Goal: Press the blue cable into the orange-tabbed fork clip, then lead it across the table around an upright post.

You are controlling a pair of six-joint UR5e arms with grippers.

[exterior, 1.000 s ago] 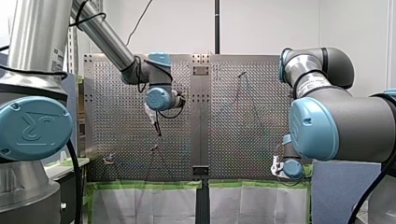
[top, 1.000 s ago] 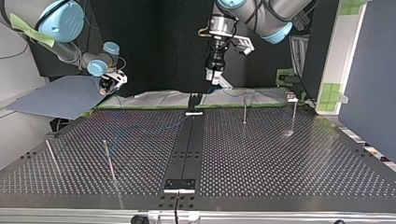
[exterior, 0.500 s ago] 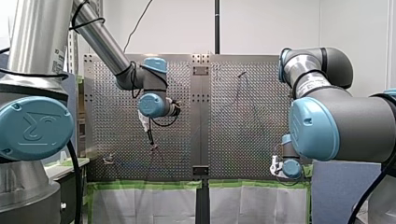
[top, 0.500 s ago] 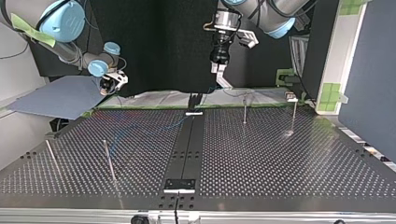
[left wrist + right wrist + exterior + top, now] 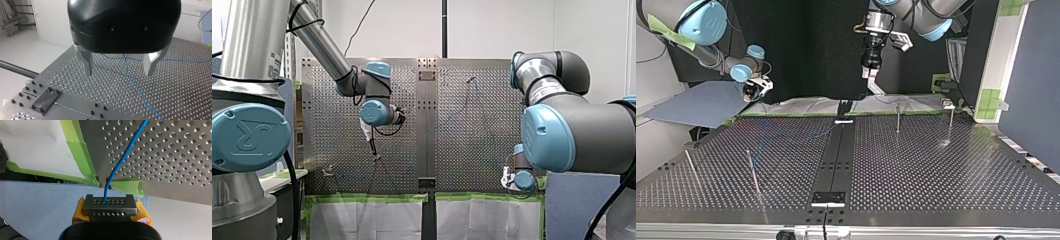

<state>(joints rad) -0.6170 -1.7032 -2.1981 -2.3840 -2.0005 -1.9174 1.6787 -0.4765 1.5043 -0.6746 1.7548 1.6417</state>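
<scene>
Blue cable pinched in right tool, lying under spread left tool

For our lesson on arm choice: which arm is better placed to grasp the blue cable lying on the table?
Left, likely. My left gripper hangs open, astride the cable and well above it. My right gripper is shut on the cable elsewhere.

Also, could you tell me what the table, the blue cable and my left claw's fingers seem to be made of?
The table: metal, perhaps aluminium or steel, by its dull grey sheen and drilled holes. The blue cable: probably plastic-sheathed wire, smooth, bending freely. The fingers of my left claw: bare metal, matte silver-grey with machined facets.
</scene>
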